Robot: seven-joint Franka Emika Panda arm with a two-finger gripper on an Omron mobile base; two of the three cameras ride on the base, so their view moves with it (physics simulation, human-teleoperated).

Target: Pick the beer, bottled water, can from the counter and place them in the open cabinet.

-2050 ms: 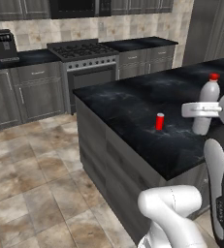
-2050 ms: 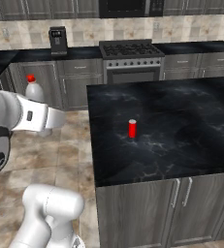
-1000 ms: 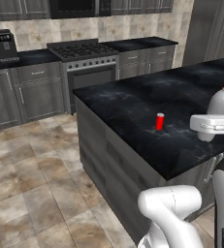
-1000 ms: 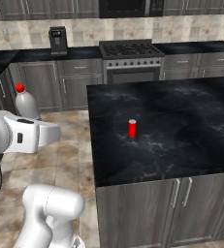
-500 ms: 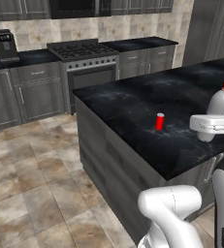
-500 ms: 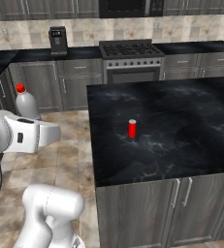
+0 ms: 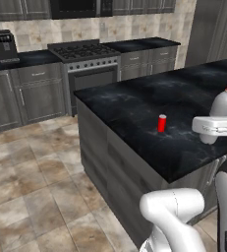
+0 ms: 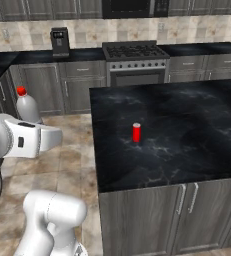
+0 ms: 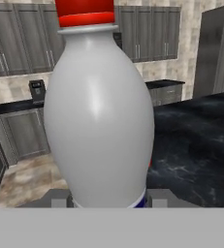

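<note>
My gripper point(image 7: 209, 132) is shut on the bottled water point(image 7: 222, 104), a white bottle with a red cap, held upright off the near end of the counter point(image 7: 134, 103). In the right base view the bottled water point(image 8: 27, 106) rises above the gripper point(image 8: 29, 122), left of the counter point(image 8: 187, 125) and over the floor. In the hand view the bottled water point(image 9: 101, 121) stands close up between the fingertips point(image 9: 59, 198). The can point(image 7: 161, 123), small and red, stands alone on the counter; the can point(image 8: 136, 132) is well apart from the gripper. The beer and the open cabinet are out of view.
A stove point(image 7: 83, 51) and a coffee machine point(image 7: 4, 44) line the back wall over grey base cabinets; in the right base view the stove point(image 8: 134, 52) stands right of the coffee machine point(image 8: 60, 41). Tiled floor point(image 7: 31, 167) lies between that wall and the counter.
Two seconds ago the held bottle was a little higher and nearer the counter; it sank and swung outward, and has stayed still for the last second. The can has not moved.
</note>
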